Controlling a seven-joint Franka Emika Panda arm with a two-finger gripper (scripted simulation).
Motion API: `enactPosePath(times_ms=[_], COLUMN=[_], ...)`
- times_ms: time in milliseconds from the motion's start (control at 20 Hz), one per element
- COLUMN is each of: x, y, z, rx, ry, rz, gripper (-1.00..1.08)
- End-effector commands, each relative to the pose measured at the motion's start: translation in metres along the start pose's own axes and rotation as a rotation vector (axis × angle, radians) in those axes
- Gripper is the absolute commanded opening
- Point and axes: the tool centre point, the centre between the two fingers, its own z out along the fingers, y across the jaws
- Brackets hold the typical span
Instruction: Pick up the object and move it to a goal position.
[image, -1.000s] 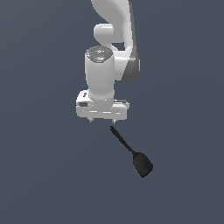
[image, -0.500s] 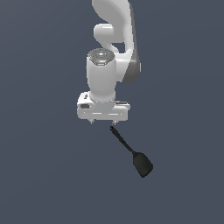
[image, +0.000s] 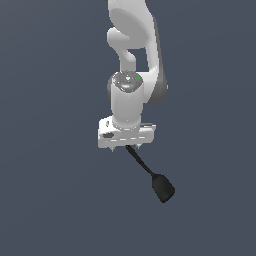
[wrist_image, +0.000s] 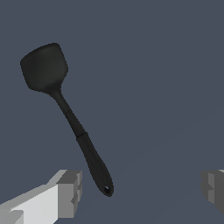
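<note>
The black spatula (image: 159, 182) lies on the dark grey floor, its blade toward the exterior view's right and its thin handle running up under my hand. My gripper (image: 126, 148) hangs straight down over the handle's end. In the wrist view the spatula (wrist_image: 72, 122) lies at a slant, and its handle tip with a small hole sits between my fingers, close to one grey fingertip (wrist_image: 70, 192). The other fingertip (wrist_image: 214, 188) stands far apart from it. The gripper (wrist_image: 140, 192) is open and holds nothing.
The white arm (image: 135, 55) rises above the hand. Plain dark grey ground surrounds the spatula with no other object in view.
My hand has come down and shifted slightly toward the exterior view's right, closer to the handle's end. The spatula has not moved.
</note>
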Motion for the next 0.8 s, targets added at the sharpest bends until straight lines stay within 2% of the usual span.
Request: enactPosePath(times_ms=[0, 400, 750], x=[0.007, 0.029, 0.039], y=[-0.011, -0.052, -0.076], z=[0.011, 0.053, 0.077], rx=[0.004, 0.027, 0.046], ry=[-0.007, -0.026, -0.033], rz=[-0.076, -0.345, -0.491], gripper=[1.0, 1.0, 1.0])
